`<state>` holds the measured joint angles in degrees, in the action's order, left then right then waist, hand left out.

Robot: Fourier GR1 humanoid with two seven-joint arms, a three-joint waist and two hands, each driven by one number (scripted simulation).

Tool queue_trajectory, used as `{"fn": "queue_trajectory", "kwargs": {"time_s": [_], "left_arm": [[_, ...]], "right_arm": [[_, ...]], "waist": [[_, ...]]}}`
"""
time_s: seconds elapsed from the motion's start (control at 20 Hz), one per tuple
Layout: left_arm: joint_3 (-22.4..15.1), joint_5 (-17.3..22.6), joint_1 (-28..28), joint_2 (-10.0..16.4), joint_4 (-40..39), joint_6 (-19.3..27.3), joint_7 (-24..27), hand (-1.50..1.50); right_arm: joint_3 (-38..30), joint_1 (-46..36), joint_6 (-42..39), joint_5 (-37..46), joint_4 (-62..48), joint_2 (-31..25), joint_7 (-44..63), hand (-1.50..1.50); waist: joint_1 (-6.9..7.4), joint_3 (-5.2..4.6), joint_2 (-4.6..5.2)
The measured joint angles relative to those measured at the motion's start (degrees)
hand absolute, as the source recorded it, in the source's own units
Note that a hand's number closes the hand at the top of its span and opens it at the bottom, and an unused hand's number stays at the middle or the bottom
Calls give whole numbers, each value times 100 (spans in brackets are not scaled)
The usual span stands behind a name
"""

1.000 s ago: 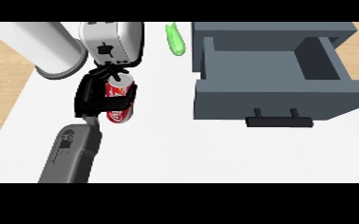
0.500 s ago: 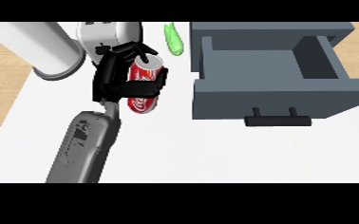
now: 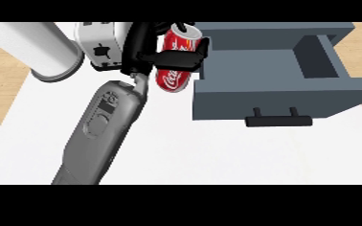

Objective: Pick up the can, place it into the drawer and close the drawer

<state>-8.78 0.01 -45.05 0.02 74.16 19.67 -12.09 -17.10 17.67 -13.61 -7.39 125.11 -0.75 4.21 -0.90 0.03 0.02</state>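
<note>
The can (image 3: 174,79), red with white script, is held off the counter (image 3: 219,158) and tilted, its top leaning up and to the right, its base down and to the left. It sits against the left outer wall of the drawer (image 3: 268,98), with its upper end overlapping that wall's top edge; none of it is yet inside the cavity. The left hand (image 3: 141,48) is clamped on it: black fingers (image 3: 178,59) wrap across the can's middle like a band, and the palm lies on its left side. The grey forearm (image 3: 102,124) runs from the lower left edge up to the hand. The drawer stands open, a grey box with a bare inside and a black handle (image 3: 278,121) on its front face, towards the viewer. Just left of the hand and partly behind it is a white appliance (image 3: 99,45), and further left a white cylinder (image 3: 39,50). The right hand does not show.
</note>
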Motion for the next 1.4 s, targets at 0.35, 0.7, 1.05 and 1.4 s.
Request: {"fn": "queue_trajectory", "kwargs": {"time_s": [0.35,0.7,1.05,1.4], "left_arm": [[-297,206,-1259,-1,-702,615,-420,150],[-229,596,-2547,-2,-2066,893,-316,150],[-576,1142,-3285,-1,-3087,1142,-58,150],[-873,1655,-3841,-2,-3980,1241,262,150]], "right_arm": [[37,-157,97,62,-19,-28,132,-150],[55,-154,75,43,161,-41,269,-150],[66,-283,74,85,17,-44,246,-150],[47,-417,44,93,-143,-90,210,-150]], "waist": [[-19,0,5],[-101,2,24],[-159,5,40],[-247,9,64]]}}
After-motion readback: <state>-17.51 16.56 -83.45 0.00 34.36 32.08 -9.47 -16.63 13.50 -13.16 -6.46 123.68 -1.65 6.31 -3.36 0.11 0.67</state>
